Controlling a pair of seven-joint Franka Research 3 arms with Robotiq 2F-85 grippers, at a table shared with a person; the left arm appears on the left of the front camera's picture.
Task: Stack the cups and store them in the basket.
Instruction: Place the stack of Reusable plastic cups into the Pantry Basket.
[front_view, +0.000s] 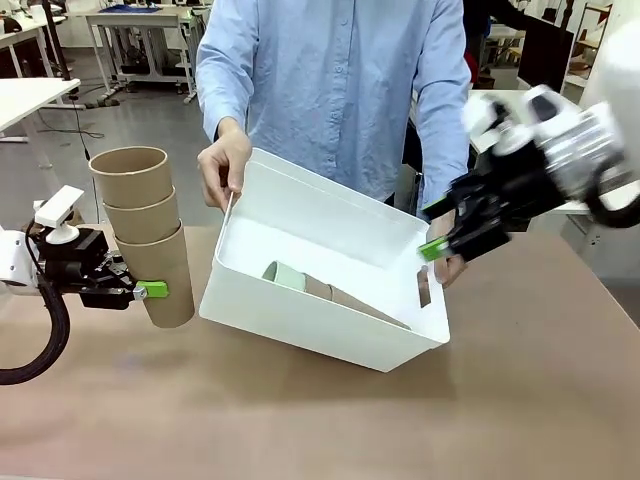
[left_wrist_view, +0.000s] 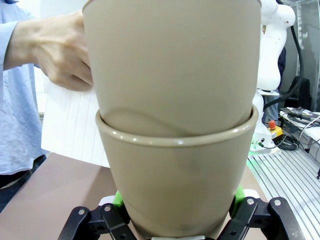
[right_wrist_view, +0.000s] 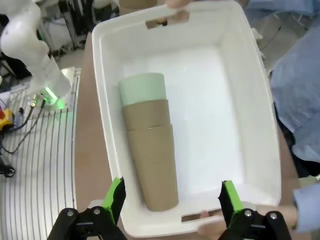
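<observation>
Six cups (front_view: 145, 235), three in basket (front_view: 320, 335)

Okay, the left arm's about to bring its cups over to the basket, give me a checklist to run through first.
1. Grip: left gripper shut low on the three-cup tan stack: ok.
2. Stack nested and roughly upright: ok.
3. Basket tipped toward the robot, with a person's hand on its rim: ok.
4. Room inside: the mint-and-tan stack lies along one side, with bare floor beside it: ok.
5. Right gripper open, close to the basket's right end and the person's other hand: probably not ok, move it clear first.
</observation>
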